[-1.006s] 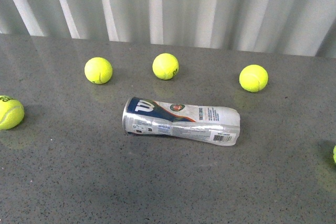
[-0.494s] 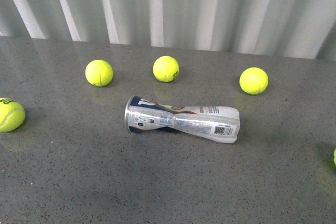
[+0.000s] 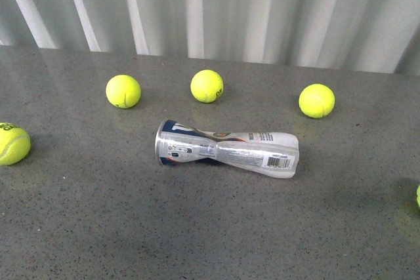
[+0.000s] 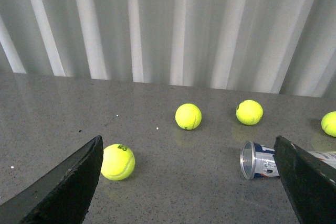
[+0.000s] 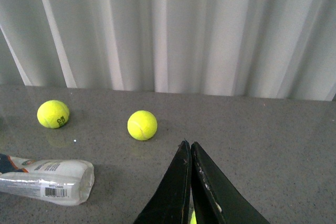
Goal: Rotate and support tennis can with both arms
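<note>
The tennis can [image 3: 226, 151] lies on its side on the grey table, clear and dented in at the middle. Its silver-rimmed open end points left and the barcode faces up near the right end. Neither arm shows in the front view. In the left wrist view my left gripper [image 4: 188, 139] is open, and the can's open end [image 4: 260, 160] shows between its fingers, beside the right one. My right gripper [image 5: 189, 143] is shut on nothing. The can's closed end [image 5: 47, 179] lies off to its side, well away.
Three yellow-green tennis balls [image 3: 123, 90] [image 3: 207, 85] [image 3: 317, 100] lie in a row behind the can. Another ball [image 3: 12, 143] rests at the left edge, and a sliver of one [image 3: 418, 195] shows at the right edge. A white corrugated wall [image 3: 210, 4] closes the back.
The can has rolled about its long axis: the W logo turned toward the far side and the barcode came up. The balls stay put.
</note>
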